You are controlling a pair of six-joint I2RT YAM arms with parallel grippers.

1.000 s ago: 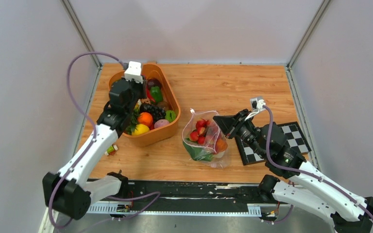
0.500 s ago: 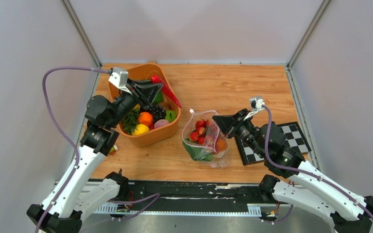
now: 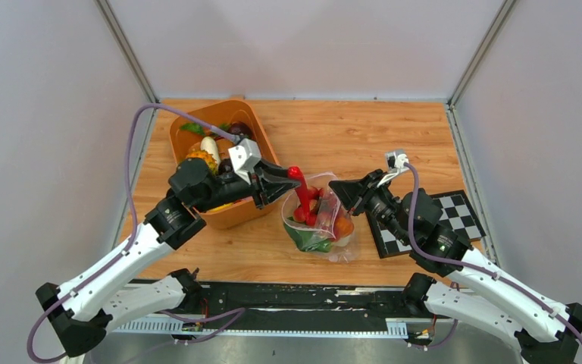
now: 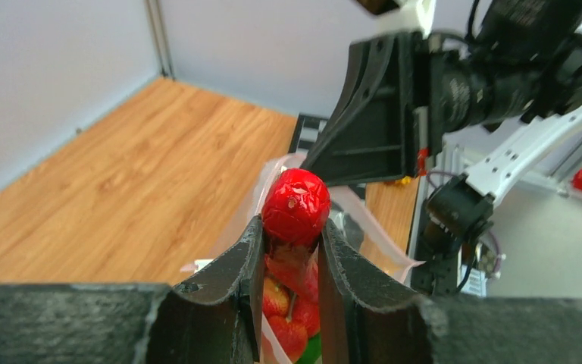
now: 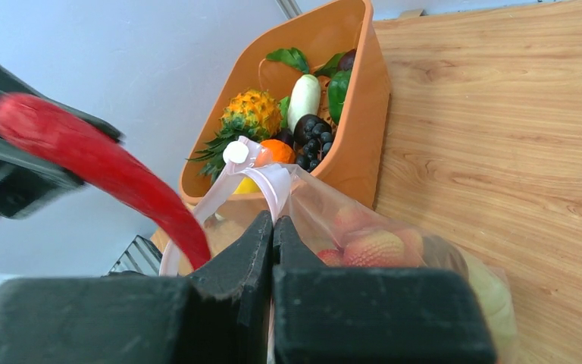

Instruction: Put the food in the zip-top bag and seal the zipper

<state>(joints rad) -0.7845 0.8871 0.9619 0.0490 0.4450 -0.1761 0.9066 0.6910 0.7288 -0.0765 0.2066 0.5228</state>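
My left gripper is shut on a long red pepper and holds it over the open mouth of the clear zip-top bag; the pepper's tip points down into the bag. In the left wrist view the pepper sits between the fingers, strawberries below it. My right gripper is shut on the bag's pinkish zipper edge and holds the mouth up. The pepper also shows in the right wrist view. The bag holds strawberries, green leaves and an orange piece.
The orange tub at the back left holds more toy fruit: a pineapple-like piece, white vegetable, dark grapes. A black-and-white checkered board lies at the right under my right arm.
My left arm has lifted the red pepper out of the tub and swung it right, to the bag's mouth. My right gripper has stayed on the bag's edge.
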